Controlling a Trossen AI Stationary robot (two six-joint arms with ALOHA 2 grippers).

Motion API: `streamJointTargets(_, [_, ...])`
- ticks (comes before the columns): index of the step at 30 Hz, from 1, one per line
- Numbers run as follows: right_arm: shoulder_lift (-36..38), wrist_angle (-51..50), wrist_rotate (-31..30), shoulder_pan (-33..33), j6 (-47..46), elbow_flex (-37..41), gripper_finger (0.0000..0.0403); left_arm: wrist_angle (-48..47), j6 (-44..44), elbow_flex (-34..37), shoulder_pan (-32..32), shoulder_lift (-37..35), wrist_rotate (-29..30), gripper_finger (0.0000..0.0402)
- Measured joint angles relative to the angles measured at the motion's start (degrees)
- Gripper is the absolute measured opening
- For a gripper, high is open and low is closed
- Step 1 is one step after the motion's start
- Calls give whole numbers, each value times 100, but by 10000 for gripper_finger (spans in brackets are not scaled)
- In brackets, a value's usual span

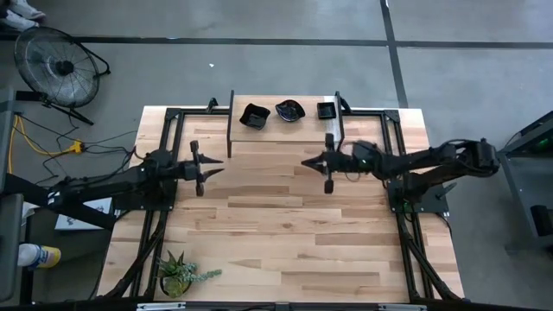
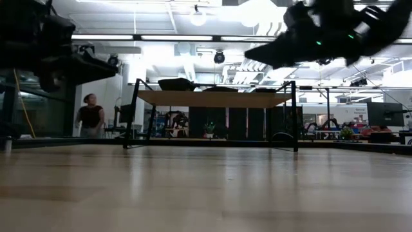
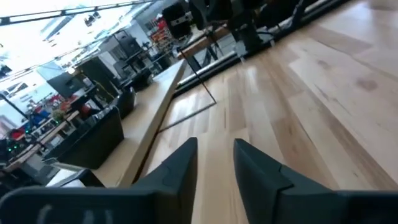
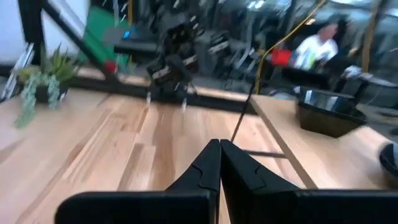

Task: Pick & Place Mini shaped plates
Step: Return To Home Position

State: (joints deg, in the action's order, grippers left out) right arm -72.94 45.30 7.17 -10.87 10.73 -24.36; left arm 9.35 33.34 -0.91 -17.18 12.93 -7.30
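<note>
As I look straight down, my left arm (image 1: 130,177) and my right arm (image 1: 415,162) point toward each other over the middle of the worktop (image 1: 285,233), with their tips apart. The plates are all on the shelf (image 1: 268,100) at the far edge. They are a rounded-square plate (image 1: 254,116), a leaf plate (image 1: 290,111) and a square plate (image 1: 327,110), side by side and not touching. From above I cannot tell how many lie in each place. A plant (image 1: 177,275) stands near the left front corner.

At worktop level, the shelf (image 2: 212,98) is far back, and the rounded-square plate (image 2: 177,84) is a dark shape on top of it. Both arms hang high above the wood. A person (image 2: 90,115) stands in the room behind.

In the left wrist view, my left jaws are a little open, with a clear gap between the fingers (image 3: 180,168), and they hold nothing.

In the right wrist view, my right jaws are closed, the fingers (image 4: 208,163) touching, with nothing between them. A plate (image 4: 326,113) sits on the shelf (image 4: 298,155), and the plant (image 4: 43,78) is far across.
</note>
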Motion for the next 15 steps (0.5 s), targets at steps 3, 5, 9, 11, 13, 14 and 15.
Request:
streamJointTargets(3, [-1, 1237, -465, 226, -263, 734, 1, -525, 35, 2, 181, -619, 15, 82])
streamJointTargets(5, [26, 1796, -872, 425, -393, 1127, 1, -851, -10, 1, 360, -1061, 28, 71])
streamJointTargets(9, [359, 2078, -1380, 680, -810, 1668, 1, -1035, 103, -110, 779, -1255, 516, 55])
streamJointTargets(11, [565, 2058, -1550, 789, -996, 1904, 0, -1162, 241, -139, 945, -1241, 900, 47])
streamJointTargets(13, [880, 2081, -1634, 878, -1083, 2128, 0, -1142, 262, -129, 1079, -1266, 1127, 38])
streamJointTargets(14, [1061, 2104, -1683, 898, -1114, 2216, 0, -1132, 288, -129, 1125, -1265, 1146, 34])
streamJointTargets(15, [1260, 2140, -1753, 913, -1167, 2298, 0, -1124, 333, -129, 1167, -1255, 1146, 30])
